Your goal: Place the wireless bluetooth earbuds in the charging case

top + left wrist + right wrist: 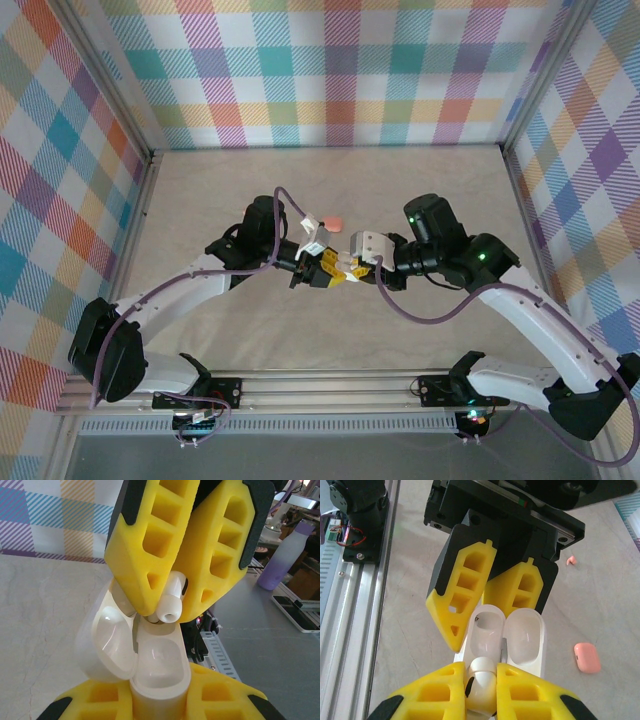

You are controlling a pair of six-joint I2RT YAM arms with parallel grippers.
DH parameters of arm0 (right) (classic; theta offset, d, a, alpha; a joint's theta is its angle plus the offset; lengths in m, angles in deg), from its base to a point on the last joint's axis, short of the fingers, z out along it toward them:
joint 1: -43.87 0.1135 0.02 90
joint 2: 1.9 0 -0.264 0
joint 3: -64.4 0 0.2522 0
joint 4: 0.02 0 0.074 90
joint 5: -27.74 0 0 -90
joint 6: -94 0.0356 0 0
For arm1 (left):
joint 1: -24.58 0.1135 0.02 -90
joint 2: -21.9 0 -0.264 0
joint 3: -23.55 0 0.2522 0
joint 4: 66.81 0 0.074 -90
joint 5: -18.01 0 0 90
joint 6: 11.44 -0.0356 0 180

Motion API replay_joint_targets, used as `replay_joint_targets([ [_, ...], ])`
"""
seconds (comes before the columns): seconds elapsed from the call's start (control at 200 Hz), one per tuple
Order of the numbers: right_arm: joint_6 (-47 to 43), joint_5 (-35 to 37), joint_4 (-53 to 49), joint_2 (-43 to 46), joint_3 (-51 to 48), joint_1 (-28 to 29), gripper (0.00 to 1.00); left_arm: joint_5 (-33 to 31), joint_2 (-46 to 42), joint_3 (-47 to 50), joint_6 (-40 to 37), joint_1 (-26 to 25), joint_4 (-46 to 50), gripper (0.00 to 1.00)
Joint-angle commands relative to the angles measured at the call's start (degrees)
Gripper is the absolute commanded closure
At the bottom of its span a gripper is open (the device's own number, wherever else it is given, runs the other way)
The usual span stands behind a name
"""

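My left gripper is shut on the body of a white charging case, whose lid is swung open to the side. My right gripper is shut on a white earbud. In the left wrist view the earbud hangs tip-down between the right fingers, just above the far rim of the open case. In the right wrist view the case wells look empty. From above, the two grippers meet at the table's middle.
A shut salmon-pink case lies on the table just behind the grippers, and a tiny pink bit lies farther off. Checked walls enclose the table; a rail runs along its near edge.
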Motion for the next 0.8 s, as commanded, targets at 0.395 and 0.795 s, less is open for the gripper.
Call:
replay_joint_targets([
  [0.395,3.63,1.41,-0.83,-1.74,1.3,0.42,0.73,3.6,-0.92,-1.98,-1.09,0.13,-2.22,1.0],
  [0.795,15.0,0.38,5.83,3.05,5.04,-0.59,0.6,-2.41,-2.18,1.55,1.73,1.02,-8.2,1.0],
])
